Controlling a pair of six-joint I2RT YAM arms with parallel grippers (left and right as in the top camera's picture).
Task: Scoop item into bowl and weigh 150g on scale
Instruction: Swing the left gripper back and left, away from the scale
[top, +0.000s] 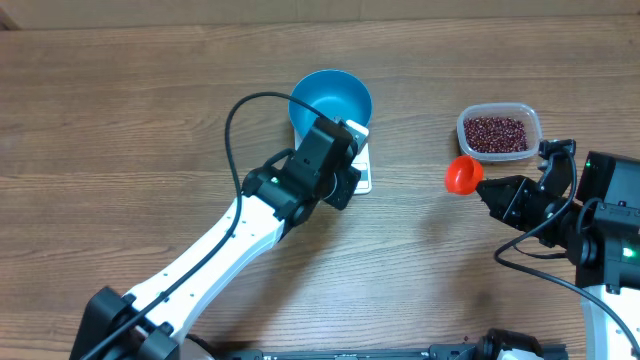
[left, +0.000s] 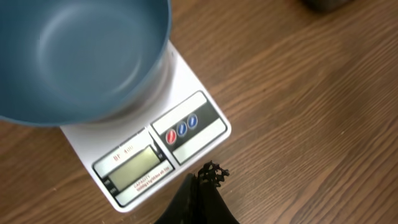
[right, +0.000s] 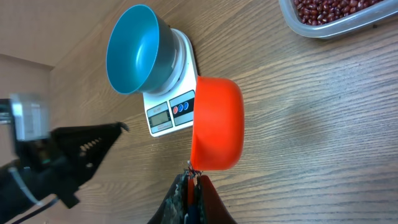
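Small maroon beans (top: 497, 132) are heaped beyond the right gripper (right: 194, 183), which is closed on a round orange plastic scoop (right: 216, 124). The left gripper (left: 200, 186) is closed, empty.

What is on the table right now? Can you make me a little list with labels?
container: blue bowl, empty, on the white scale
food: red-brown beans in the clear tub
tool: orange scoop, held by the right gripper
other arm: left gripper, shut, holding nothing, by the scale's button edge
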